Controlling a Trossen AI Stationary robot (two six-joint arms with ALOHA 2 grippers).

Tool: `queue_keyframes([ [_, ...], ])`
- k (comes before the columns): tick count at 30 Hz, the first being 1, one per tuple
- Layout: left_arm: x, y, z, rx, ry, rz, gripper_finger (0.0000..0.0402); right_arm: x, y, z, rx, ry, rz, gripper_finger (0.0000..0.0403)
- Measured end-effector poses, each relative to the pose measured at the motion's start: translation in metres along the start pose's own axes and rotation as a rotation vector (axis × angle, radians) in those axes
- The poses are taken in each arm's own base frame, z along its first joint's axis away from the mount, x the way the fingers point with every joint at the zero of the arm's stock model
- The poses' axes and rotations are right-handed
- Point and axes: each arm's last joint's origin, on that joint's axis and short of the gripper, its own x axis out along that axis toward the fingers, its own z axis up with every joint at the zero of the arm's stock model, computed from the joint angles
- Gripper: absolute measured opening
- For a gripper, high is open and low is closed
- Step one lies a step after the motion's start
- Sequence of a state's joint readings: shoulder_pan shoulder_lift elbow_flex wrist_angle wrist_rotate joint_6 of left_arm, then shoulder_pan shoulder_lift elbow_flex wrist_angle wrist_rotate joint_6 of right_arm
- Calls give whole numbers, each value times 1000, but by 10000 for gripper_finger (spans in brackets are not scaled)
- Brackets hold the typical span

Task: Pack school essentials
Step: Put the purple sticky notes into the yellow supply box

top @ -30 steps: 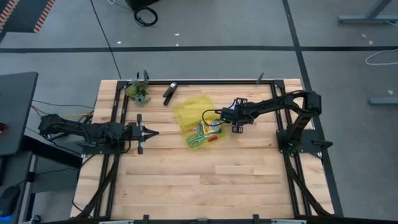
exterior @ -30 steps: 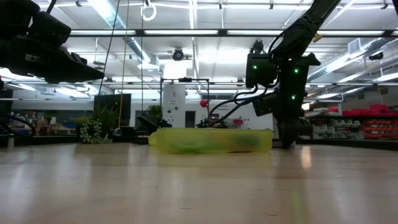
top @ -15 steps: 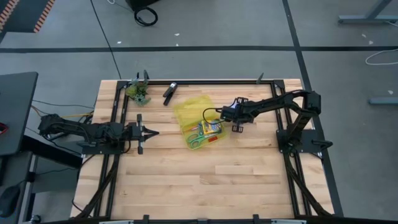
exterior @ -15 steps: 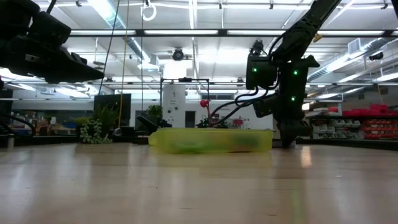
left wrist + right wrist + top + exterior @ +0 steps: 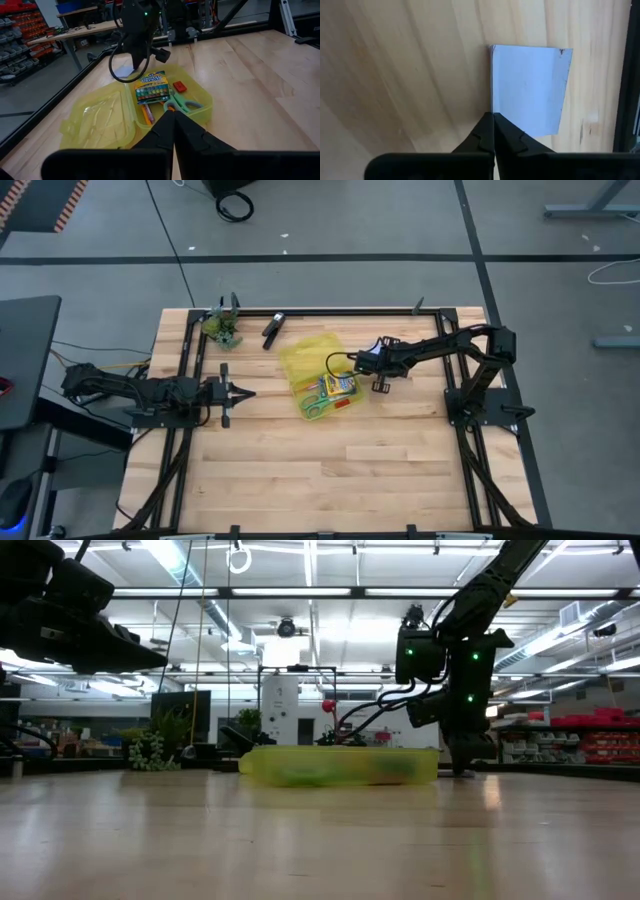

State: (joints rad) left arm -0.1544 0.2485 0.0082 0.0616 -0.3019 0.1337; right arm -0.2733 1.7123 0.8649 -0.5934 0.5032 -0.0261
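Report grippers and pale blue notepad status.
Left gripper shut, idle at wooden table's left. Right gripper shut at edge of pale blue square notepad, flat on table. Nothing blocking.

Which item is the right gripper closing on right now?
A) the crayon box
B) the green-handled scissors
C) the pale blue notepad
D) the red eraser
C: in the right wrist view the right gripper has its shut fingertips at the edge of the pale blue notepad, which lies on the bare table.
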Motion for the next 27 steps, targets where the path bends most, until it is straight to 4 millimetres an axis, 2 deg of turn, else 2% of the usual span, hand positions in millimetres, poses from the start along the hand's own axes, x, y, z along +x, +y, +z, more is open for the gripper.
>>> queue_keyframes([
  [4,0,0,0,-1,0,0,20,-5,4,1,0,2,-14,4],
  [8,0,0,0,-1,0,0,21,-18,11,6,-17,-5,-21,3],
  [15,0,0,0,-1,0,0,12,-49,27,21,-18,-83,-44,2],
  [27,0,0,0,-13,0,0,22,-100,51,41,-1,-267,-80,1],
])
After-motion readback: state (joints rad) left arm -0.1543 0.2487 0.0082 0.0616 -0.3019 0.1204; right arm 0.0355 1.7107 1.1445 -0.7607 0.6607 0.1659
